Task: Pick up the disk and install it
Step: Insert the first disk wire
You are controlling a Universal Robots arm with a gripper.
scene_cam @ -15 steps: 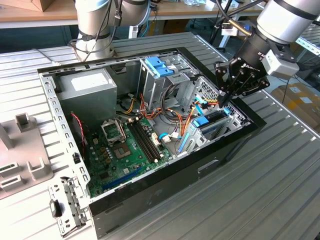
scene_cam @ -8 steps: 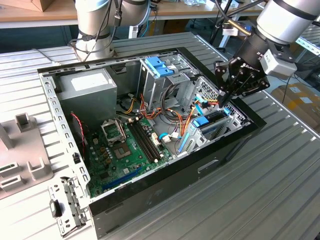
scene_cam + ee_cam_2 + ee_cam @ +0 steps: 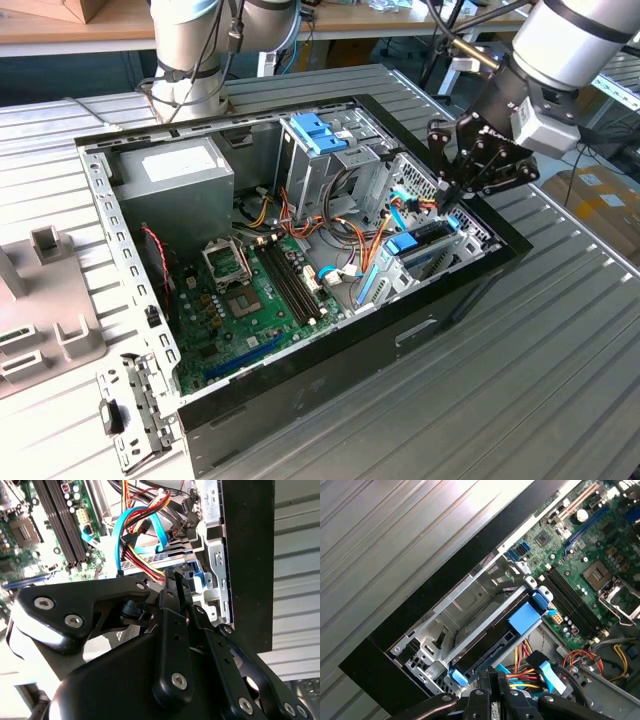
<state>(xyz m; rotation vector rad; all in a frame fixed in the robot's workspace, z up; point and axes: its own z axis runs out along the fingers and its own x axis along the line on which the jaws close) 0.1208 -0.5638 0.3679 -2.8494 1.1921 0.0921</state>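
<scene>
The disk [image 3: 428, 240] lies in the drive bay at the exterior view's right end of the open computer case, dark-bodied with a blue plastic end piece [image 3: 402, 243]. In the first wrist view the disk [image 3: 494, 636] sits between silver rails, its blue end piece [image 3: 525, 616] toward the motherboard. My black gripper [image 3: 447, 205] hangs just above the bay's outer end, beside the coloured cables. In both wrist views its fingers are nearly together, most likely with something between them; the gripper [image 3: 177, 577] [image 3: 493, 676] is closed over the cable bundle next to the disk.
A green motherboard [image 3: 255, 290] fills the case floor. A grey power-supply box [image 3: 175, 180] stands at the back. A metal cage with a light-blue top [image 3: 318, 135] is mid-back. Orange, yellow and blue cables [image 3: 142, 545] crowd the bay. The black case wall [image 3: 440, 300] borders it.
</scene>
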